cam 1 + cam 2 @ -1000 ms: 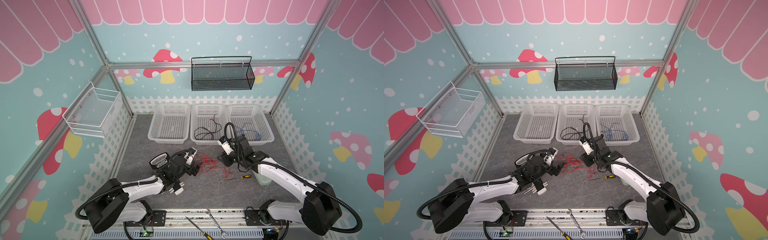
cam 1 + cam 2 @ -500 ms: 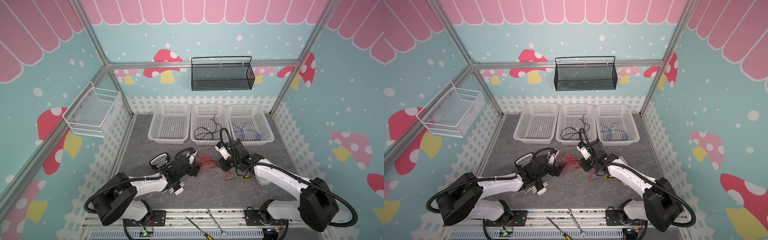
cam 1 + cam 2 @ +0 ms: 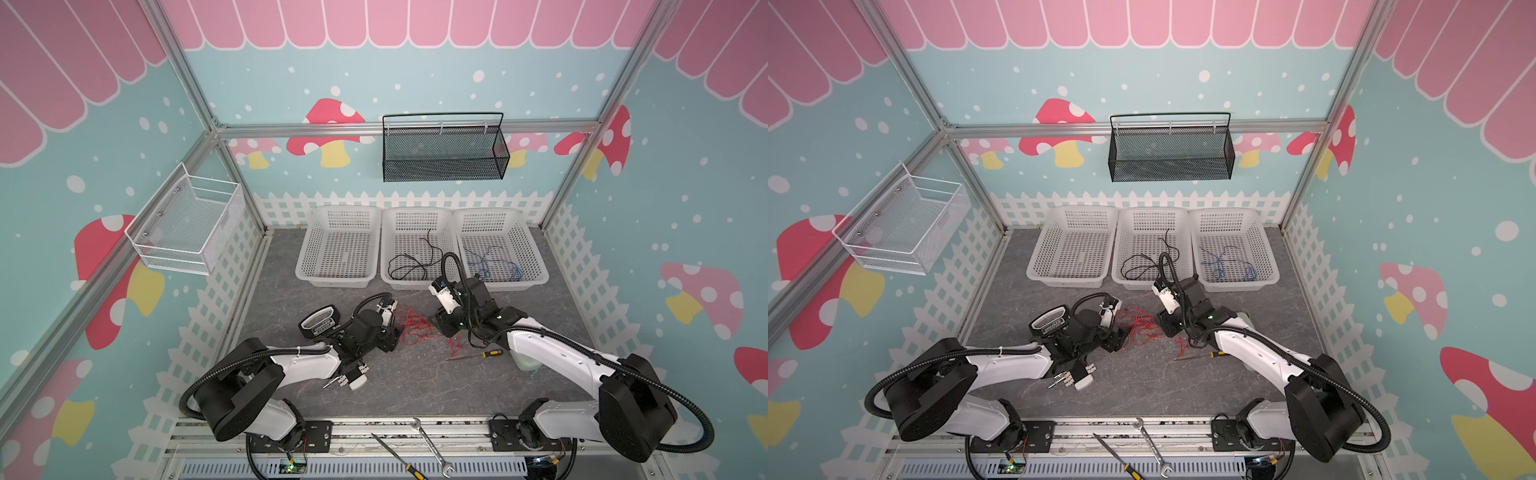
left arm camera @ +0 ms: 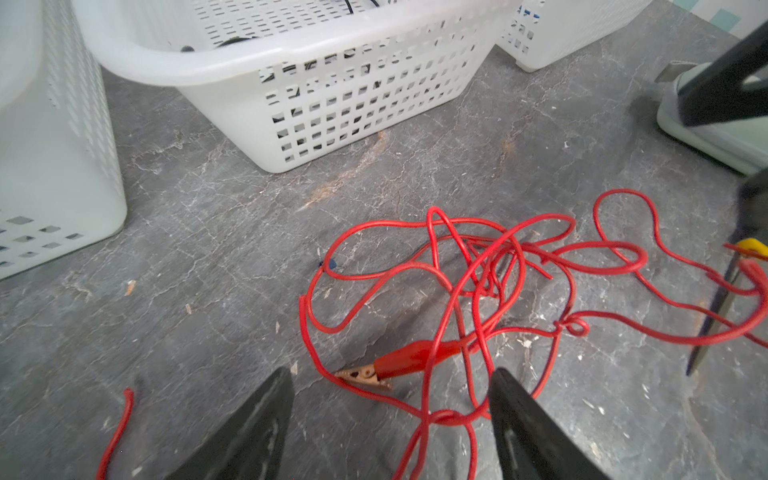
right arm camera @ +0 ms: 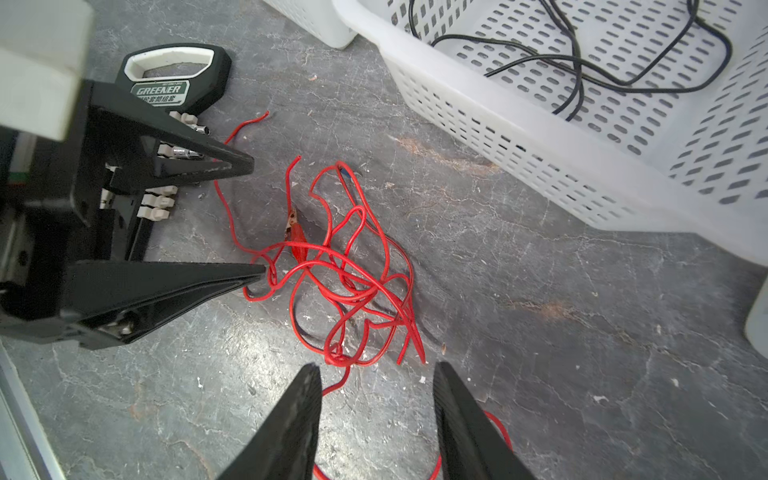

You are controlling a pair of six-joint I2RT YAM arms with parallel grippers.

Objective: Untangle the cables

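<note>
A tangle of red cable (image 3: 415, 328) (image 3: 1142, 328) lies on the grey table between my two grippers. My left gripper (image 4: 390, 374) (image 3: 395, 332) is open and low over the tangle's left edge. Red loops (image 4: 478, 282) and a red alligator clip (image 4: 399, 359) lie between its fingers. My right gripper (image 5: 377, 365) (image 3: 438, 322) is open at the tangle's right side, and a red strand (image 5: 345, 274) runs between its fingers. The black cable (image 3: 411, 266) (image 5: 582, 62) lies in the middle basket. The blue cable (image 3: 490, 266) lies in the right basket.
Three white baskets (image 3: 338, 282) stand in a row at the back. A yellow-handled screwdriver (image 3: 478, 355) lies right of the tangle. A black socket holder (image 3: 318, 324) sits by the left arm. A pale container (image 3: 525, 363) is under the right arm. Tools (image 3: 430, 444) lie on the front rail.
My left gripper has crept toward the red tangle and its jaws have narrowed somewhat. My right gripper has barely moved from the tangle's right edge.
</note>
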